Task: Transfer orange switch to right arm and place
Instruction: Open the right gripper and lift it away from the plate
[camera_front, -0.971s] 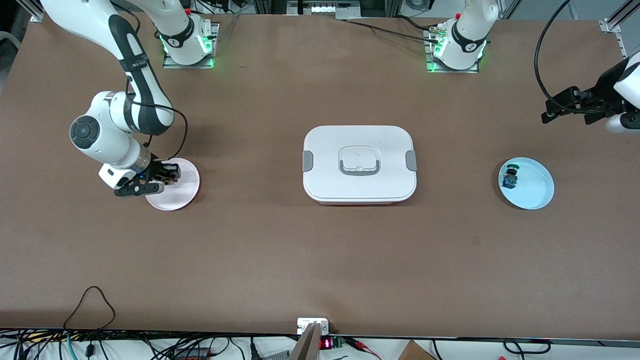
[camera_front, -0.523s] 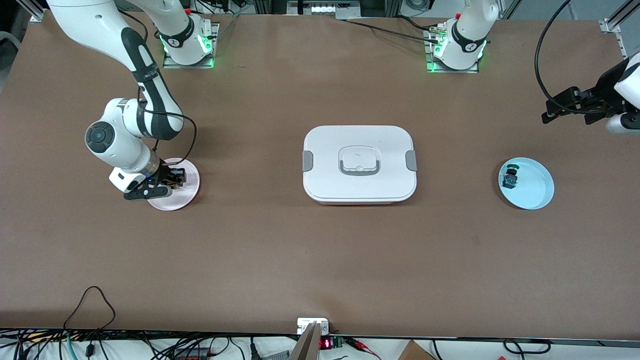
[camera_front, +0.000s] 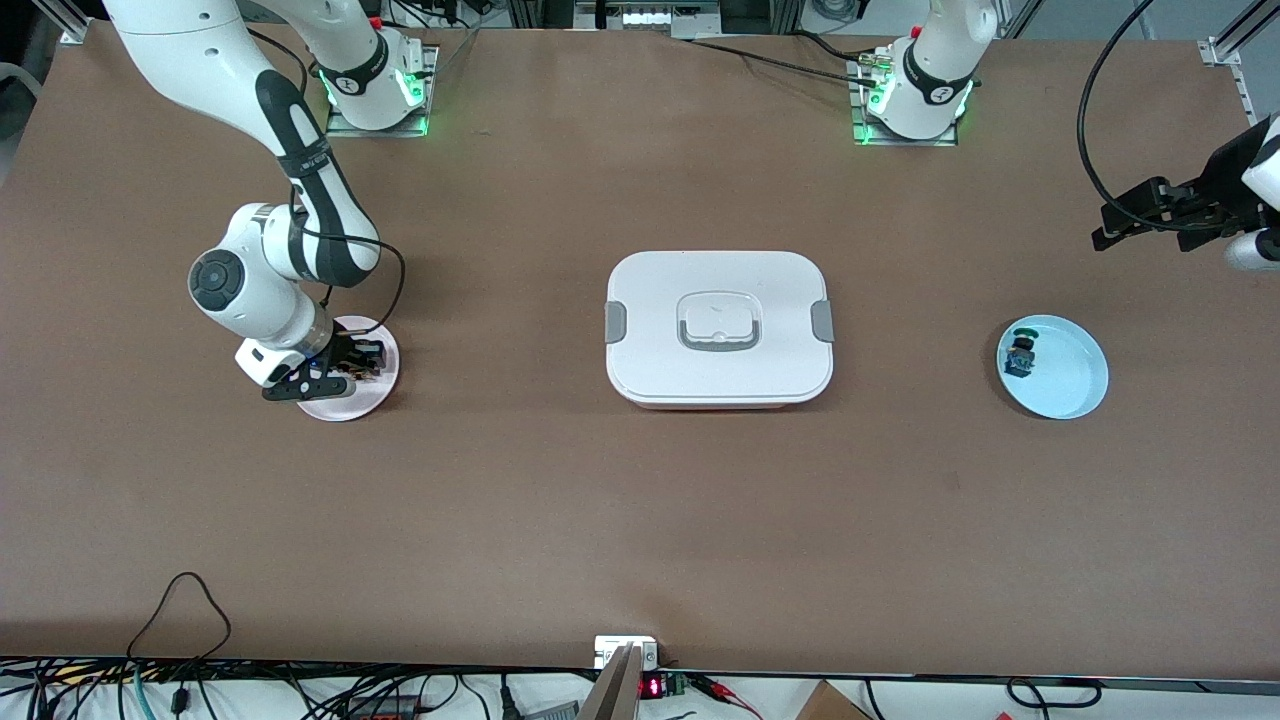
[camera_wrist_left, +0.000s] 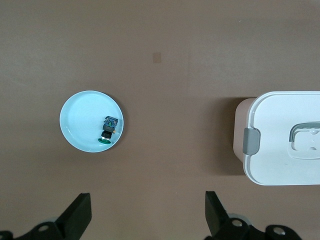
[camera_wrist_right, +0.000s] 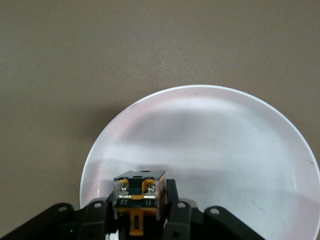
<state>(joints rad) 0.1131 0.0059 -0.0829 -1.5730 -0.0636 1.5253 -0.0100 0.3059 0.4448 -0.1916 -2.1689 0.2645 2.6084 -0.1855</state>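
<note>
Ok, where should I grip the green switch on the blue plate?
Probably across its dark body, coming straight down: the switch lies on its side close to the blue plate's raised rim, so a sideways approach would likely meet the rim.

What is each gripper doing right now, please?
Left gripper: open, empty, waiting above the table's left-arm end.
Right gripper: shut on the orange switch, over the pink plate.
</note>
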